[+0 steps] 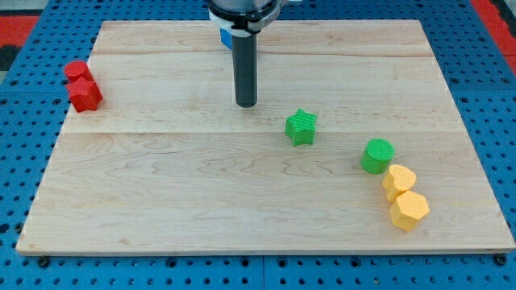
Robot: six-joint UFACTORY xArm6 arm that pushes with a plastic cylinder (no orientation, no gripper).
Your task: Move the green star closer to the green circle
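Counter (161, 201): pale wooden board on a blue pegboard surface, seen in the single camera view.

Tip (246, 104): lower end of a straight dark rod descending from the counter's top edge, near its middle. The arm carries no hand, so nothing is open, closed or gripping. The tip stands up and to the view's left of the green star, near it but apart from it.

Green star (301, 126): right of the counter's centre, resting flat, free of all other blocks.

Green circle (377, 155): toward the counter's right edge, down and to the view's right of the star, with a clear gap between the two.

Yellow blocks, two: one (399, 181) just beside the green circle, apparently touching it; the other (409, 210) touching the first, nearer the bottom right corner.

Red blocks, two: one (76, 71) and one (85, 94), together at the left edge near the top left corner.

Progress, as judged: no contact yet made; the whole push remains. The tip sits roughly behind the star on the line toward the circle, so the approach looks nearly set.
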